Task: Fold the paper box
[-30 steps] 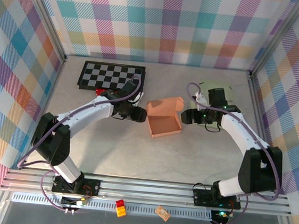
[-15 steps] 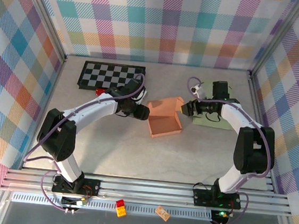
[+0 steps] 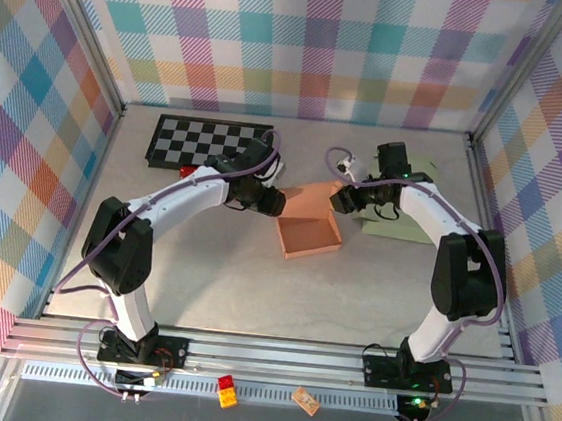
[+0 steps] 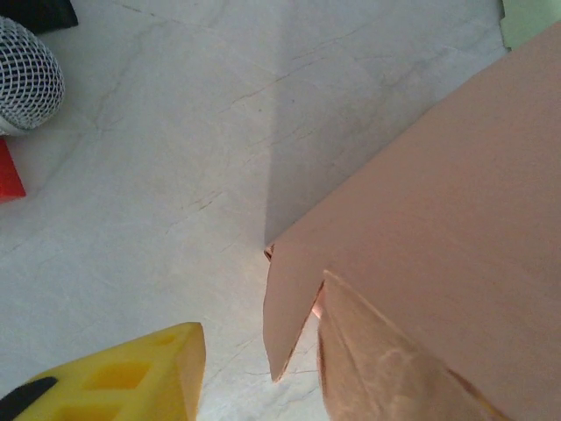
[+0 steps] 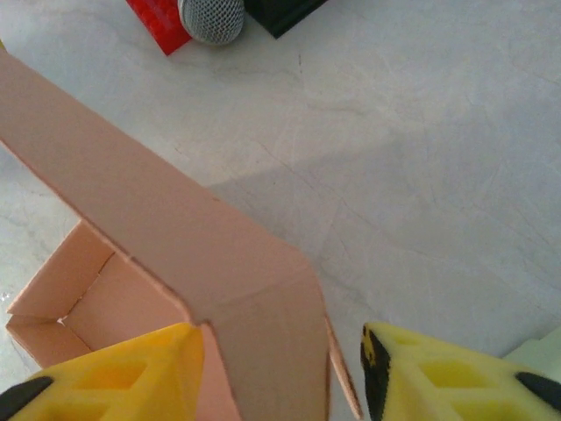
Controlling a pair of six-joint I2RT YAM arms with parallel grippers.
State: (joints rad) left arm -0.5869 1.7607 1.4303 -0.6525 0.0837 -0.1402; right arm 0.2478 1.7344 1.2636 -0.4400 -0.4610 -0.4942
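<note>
The salmon paper box (image 3: 310, 236) lies open on the table, its lid (image 3: 309, 197) raised at the back. My left gripper (image 3: 274, 203) is at the lid's left end. In the left wrist view its one visible yellow finger (image 4: 131, 377) stands apart from the lid's pointed side flap (image 4: 285, 307); the other finger is hidden behind the paper. My right gripper (image 3: 340, 199) is at the lid's right end. It is open (image 5: 279, 355) astride the lid's folded corner (image 5: 263, 307), the left finger touching the card, the right finger a little off it.
A black-and-white chessboard (image 3: 211, 143) lies at the back left with a red block (image 3: 189, 173) by it. A pale green sheet (image 3: 402, 208) lies under the right arm. A grey mesh ball (image 4: 26, 74) sits near the red block (image 5: 162, 22). Metal frame walls close in the table.
Both grippers have moved toward the back and in against the lid's two ends, and their jaws have narrowed. The lid stands about as it did before.
</note>
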